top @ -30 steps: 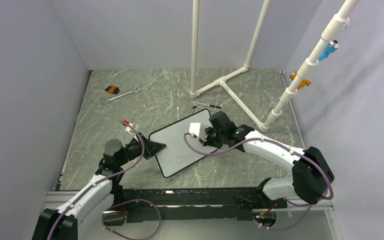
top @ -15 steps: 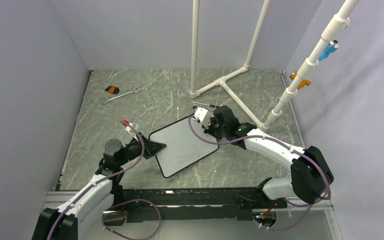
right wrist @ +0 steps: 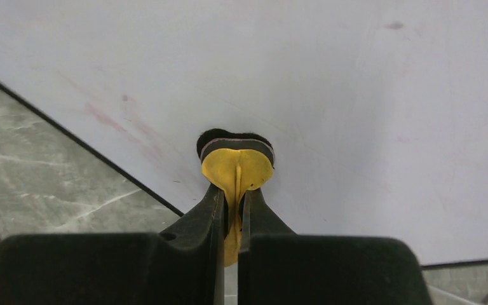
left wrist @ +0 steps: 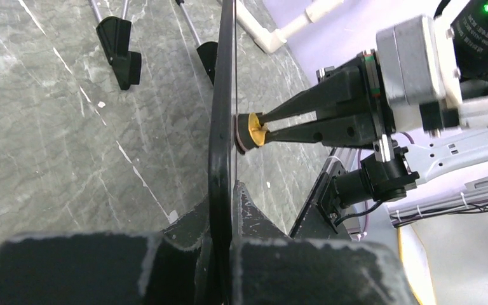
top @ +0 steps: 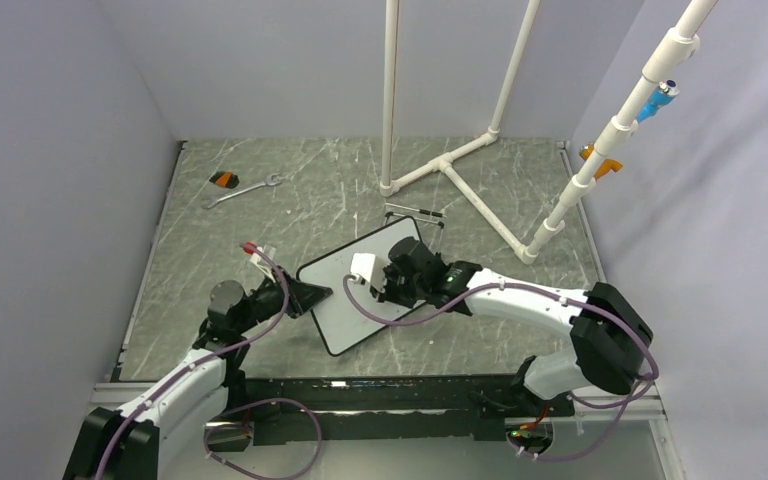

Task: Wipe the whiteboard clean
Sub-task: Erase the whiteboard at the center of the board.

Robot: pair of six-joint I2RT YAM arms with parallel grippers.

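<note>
The whiteboard [top: 352, 318] is propped at a tilt in the middle of the table, wiped nearly blank. My left gripper [top: 316, 293] is shut on its left edge; in the left wrist view the black frame [left wrist: 222, 95] runs between my jaws [left wrist: 226, 198]. My right gripper [top: 384, 283] is shut on a small yellow eraser [right wrist: 237, 166] whose black felt [right wrist: 235, 136] presses on the white surface [right wrist: 305, 70]. The eraser also shows in the left wrist view [left wrist: 252, 130], touching the board. Faint red smears [right wrist: 111, 121] remain left of the eraser.
A wrench [top: 243, 190] and a small orange-black object [top: 224, 180] lie at the far left. A white PVC pipe frame [top: 450, 165] stands behind the board. The board's black stand feet [left wrist: 121, 46] rest on the grey marbled table [top: 260, 230]. Walls close in on both sides.
My right gripper with the eraser swept up to the board's far right corner, then back down-left toward the board's middle left. The left gripper and the board stayed put.
</note>
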